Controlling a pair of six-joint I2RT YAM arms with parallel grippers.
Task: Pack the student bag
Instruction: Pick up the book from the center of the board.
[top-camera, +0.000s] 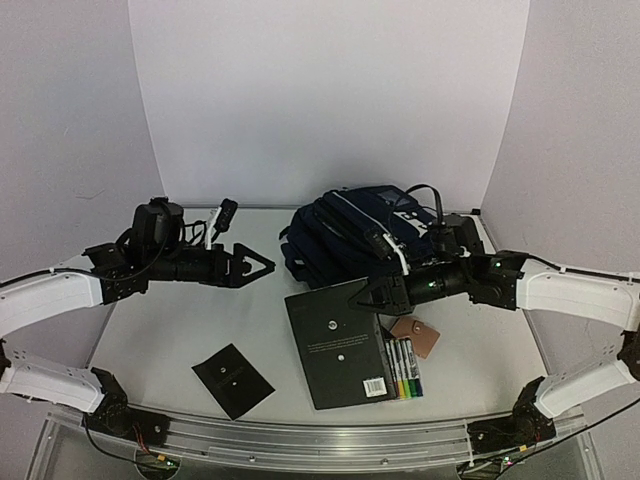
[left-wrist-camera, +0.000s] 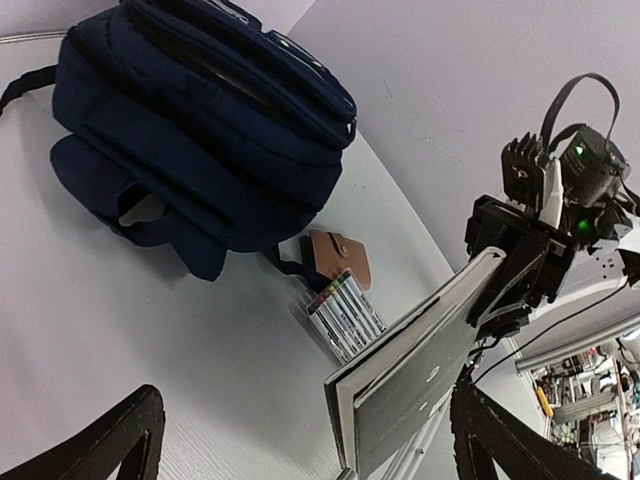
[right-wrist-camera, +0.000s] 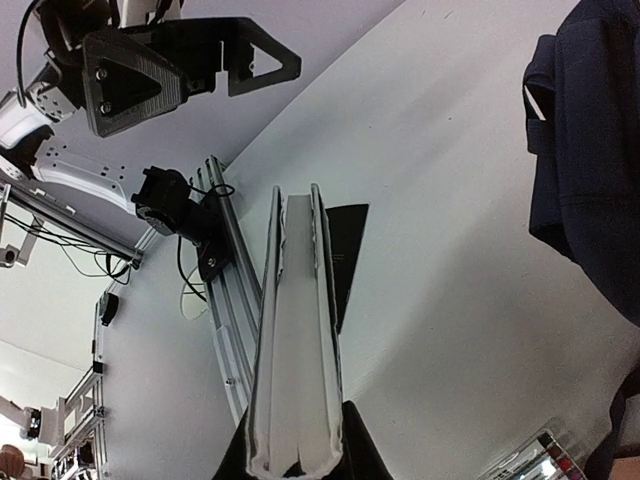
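Observation:
The student bag (top-camera: 345, 232) is a navy backpack lying at the back of the table, also seen in the left wrist view (left-wrist-camera: 190, 120) and at the right edge of the right wrist view (right-wrist-camera: 590, 150). My right gripper (top-camera: 378, 291) is shut on the far edge of a black hardcover book (top-camera: 340, 345), holding it tilted in front of the bag. The right wrist view looks down the book's white page edge (right-wrist-camera: 295, 350) between the dark fingers (right-wrist-camera: 362, 452). My left gripper (top-camera: 252, 265) hangs open and holds nothing, left of the bag and apart from the book (left-wrist-camera: 415, 385).
A pack of coloured markers (top-camera: 403, 365) and a brown wallet (top-camera: 415, 335) lie right of the book, near the bag (left-wrist-camera: 345, 312). A small black notebook (top-camera: 232, 378) lies front left. An aluminium rail (top-camera: 300, 440) runs along the near edge.

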